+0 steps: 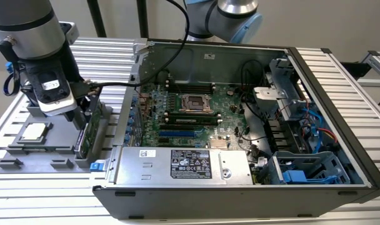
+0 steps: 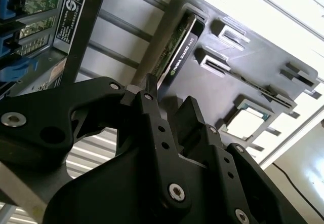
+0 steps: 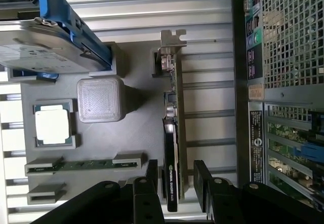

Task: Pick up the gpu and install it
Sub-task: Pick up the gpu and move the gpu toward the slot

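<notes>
The gpu (image 1: 90, 133) stands on its long edge in a slot of the grey parts tray (image 1: 27, 161), just outside the computer case's wall at the exterior view's left. In the first wrist view the gpu (image 3: 172, 133) shows its black cover, green board edge and silver bracket. My gripper (image 3: 176, 171) is open and straddles the end of the card away from the bracket, with a small gap on each side. The second wrist view has the gripper (image 2: 169, 95) just short of the gpu (image 2: 177, 51). In the exterior view the gripper (image 1: 85, 110) hangs directly over the card.
The tray (image 3: 136, 133) also carries a square CPU chip (image 3: 52, 124), a memory stick (image 3: 83, 164) and a hard drive with blue rails (image 3: 40, 36). The open computer case (image 1: 328, 93) lies beside it, with its motherboard (image 1: 184, 112) and blue slots (image 1: 177, 133) exposed.
</notes>
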Tool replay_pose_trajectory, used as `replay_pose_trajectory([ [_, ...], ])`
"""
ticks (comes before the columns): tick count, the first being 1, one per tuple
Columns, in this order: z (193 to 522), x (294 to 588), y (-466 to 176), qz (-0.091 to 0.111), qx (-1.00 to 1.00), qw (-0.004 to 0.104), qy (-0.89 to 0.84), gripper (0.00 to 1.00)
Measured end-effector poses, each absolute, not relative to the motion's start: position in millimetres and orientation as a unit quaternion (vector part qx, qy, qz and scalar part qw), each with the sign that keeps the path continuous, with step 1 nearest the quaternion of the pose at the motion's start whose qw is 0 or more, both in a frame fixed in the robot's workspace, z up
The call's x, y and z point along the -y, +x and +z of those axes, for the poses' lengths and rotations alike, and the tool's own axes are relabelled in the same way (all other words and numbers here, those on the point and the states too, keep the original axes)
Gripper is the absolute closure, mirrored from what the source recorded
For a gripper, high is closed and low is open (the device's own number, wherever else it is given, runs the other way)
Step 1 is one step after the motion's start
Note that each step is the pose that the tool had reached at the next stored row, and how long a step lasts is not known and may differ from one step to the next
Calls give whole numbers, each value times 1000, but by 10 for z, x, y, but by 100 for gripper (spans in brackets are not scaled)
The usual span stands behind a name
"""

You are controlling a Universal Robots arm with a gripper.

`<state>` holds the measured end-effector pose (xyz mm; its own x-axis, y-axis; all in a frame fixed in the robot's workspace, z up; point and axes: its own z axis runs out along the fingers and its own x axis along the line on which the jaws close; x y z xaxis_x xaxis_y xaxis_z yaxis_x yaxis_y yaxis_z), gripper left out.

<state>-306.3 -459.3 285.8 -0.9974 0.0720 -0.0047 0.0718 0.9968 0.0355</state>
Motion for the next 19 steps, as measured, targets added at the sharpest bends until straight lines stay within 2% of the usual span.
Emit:
replay_pose_trajectory([
  [19,2812,4592,-3064,18,-999,1,36,0],
])
